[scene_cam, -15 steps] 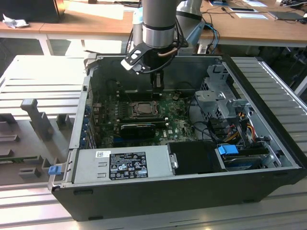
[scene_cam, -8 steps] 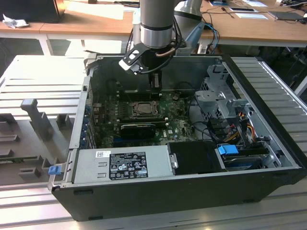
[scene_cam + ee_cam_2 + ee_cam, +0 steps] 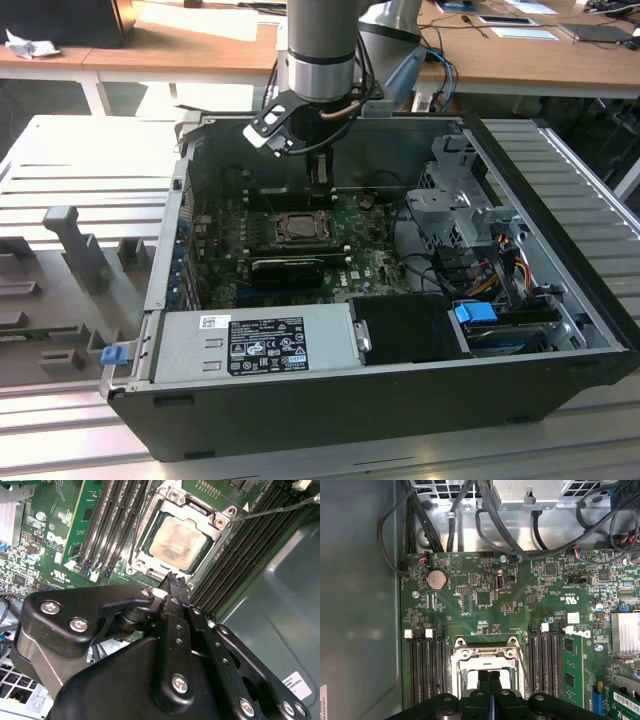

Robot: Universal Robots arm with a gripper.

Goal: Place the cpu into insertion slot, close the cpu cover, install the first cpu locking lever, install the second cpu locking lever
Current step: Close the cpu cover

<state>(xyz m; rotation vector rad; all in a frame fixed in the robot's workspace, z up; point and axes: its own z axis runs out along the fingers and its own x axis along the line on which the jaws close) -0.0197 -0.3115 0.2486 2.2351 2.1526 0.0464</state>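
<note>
Cpu [image 3: 177, 542]: small flat square chip with a pale silvery-beige metal face, seated in the insertion slot [image 3: 150, 569], a square dark socket with a silver metal rim on the green circuit board [image 3: 485, 595]. Around the cpu, lying flat: the cpu cover [image 3: 197, 511], a thin square silver metal frame plate, chip face visible through its large cut-out centre. From one corner of the socket, slanting out across the long black memory slots [image 3: 240, 555]: a locking lever [image 3: 275, 509], a thin bare metal rod; latched or free, cannot tell.

Black two-fingered gripper [image 3: 173, 577] clenched, nothing between its fingers. Same in the first wrist view: gripper [image 3: 489, 676] tips side by side, close by the socket's edge; touching it or not, cannot tell. In the exterior view, gripper [image 3: 320, 172] hanging down inside the open dark grey computer case [image 3: 400, 400], over the board just beyond the insertion slot [image 3: 299, 228].

Along the case's near wall in that view: grey metal power supply box [image 3: 255, 345], with a blue plastic clip [image 3: 475, 312] further toward the exterior view's right. Round silver coin battery [image 3: 436, 579] on the board, well apart from the socket, and black cables [image 3: 490, 510] looping past the board's edge.
</note>
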